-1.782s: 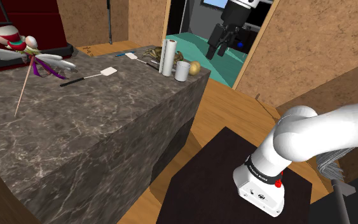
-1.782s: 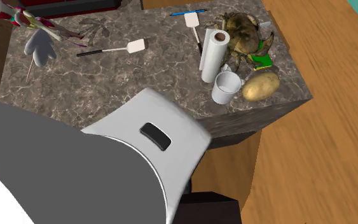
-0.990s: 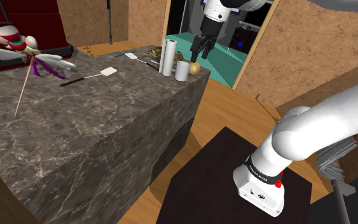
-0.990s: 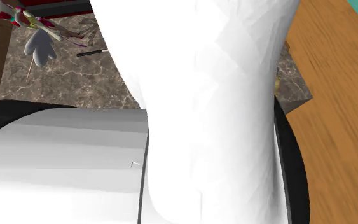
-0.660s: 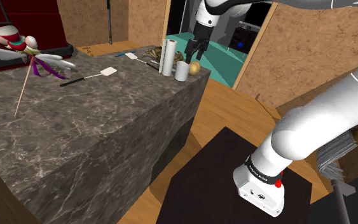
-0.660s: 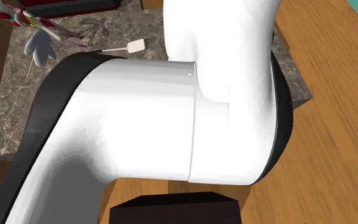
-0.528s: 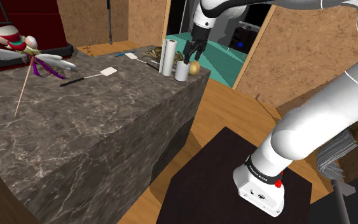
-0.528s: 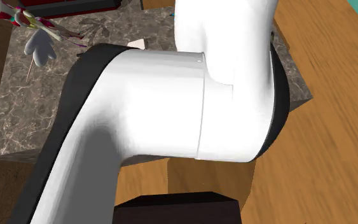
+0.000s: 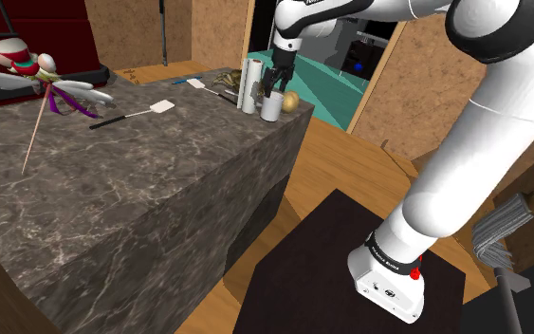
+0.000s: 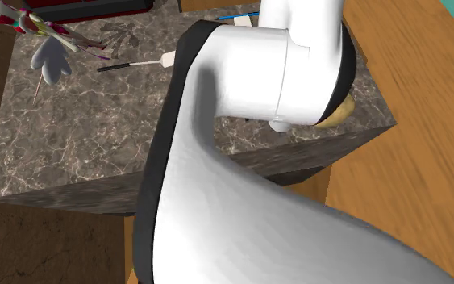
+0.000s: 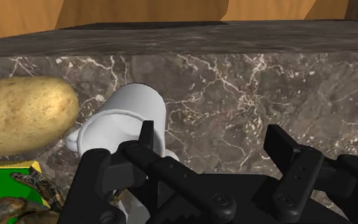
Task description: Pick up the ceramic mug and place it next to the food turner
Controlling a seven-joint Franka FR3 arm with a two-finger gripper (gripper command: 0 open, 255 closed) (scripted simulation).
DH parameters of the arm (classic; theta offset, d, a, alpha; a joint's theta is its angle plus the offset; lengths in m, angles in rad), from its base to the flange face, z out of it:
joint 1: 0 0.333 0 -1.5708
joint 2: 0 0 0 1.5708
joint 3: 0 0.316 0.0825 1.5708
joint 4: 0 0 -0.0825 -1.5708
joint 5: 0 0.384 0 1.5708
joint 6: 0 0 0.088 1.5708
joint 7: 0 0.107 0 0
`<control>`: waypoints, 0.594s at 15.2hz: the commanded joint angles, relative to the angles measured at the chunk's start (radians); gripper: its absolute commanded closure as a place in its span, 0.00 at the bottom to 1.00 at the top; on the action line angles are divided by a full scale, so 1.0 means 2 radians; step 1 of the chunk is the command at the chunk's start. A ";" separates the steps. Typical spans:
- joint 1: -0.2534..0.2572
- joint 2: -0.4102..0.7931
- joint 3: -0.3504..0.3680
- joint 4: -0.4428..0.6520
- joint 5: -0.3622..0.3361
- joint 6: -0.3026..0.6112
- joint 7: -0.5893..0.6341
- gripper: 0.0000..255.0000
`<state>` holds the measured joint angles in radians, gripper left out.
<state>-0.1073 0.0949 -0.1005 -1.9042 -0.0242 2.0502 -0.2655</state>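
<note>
The white mug point(image 9: 270, 107) stands upright near the marble counter's corner, between a paper towel roll point(image 9: 250, 85) and a potato point(image 9: 292, 100). My black gripper point(image 9: 272, 85) hangs open just above it, pointing down. In the wrist view the mug point(image 11: 128, 118) lies under one finger point(image 11: 147, 135); the other finger point(image 11: 279, 146) stands over bare marble, and my gripper point(image 11: 212, 143) holds nothing. The food turner point(image 9: 163, 107), white-headed with a thin black handle, lies flat further along the counter. In the second exterior view its head point(image 10: 167, 59) shows beside my arm.
A second white spatula point(image 9: 196, 83) and a brown crab figure point(image 11: 18, 207) on a green pad point(image 11: 9, 175) lie behind the mug. A large dragonfly toy point(image 9: 42, 81) sits at the counter's far end. The potato point(image 11: 25, 114) nearly touches the mug. The counter edge point(image 9: 298, 128) drops to wood floor.
My arm has swung towards the shoulder view's left and lowered the gripper from in front of the doorway to just above the mug. The fingers stayed apart; nothing on the counter moved.
</note>
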 commanded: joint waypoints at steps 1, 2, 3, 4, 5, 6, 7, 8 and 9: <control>-0.005 0.036 -0.004 0.028 0.000 0.006 -0.009 0.00; -0.008 0.055 -0.006 0.046 0.001 0.006 -0.013 0.00; -0.011 0.075 -0.007 0.065 0.001 0.006 -0.017 0.00; -0.013 0.094 -0.008 0.085 0.002 0.005 -0.021 0.00; -0.014 0.095 -0.008 0.086 0.002 0.005 -0.021 0.00; -0.014 0.097 -0.008 0.082 0.002 0.010 -0.022 0.00; -0.014 0.100 -0.008 0.079 0.002 0.016 -0.022 0.00; -0.014 0.102 -0.008 0.076 0.002 0.022 -0.022 0.00; -0.015 0.105 -0.008 0.073 0.003 0.028 -0.022 0.00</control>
<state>-0.1351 0.3021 -0.1161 -1.7485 -0.0193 2.0919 -0.3076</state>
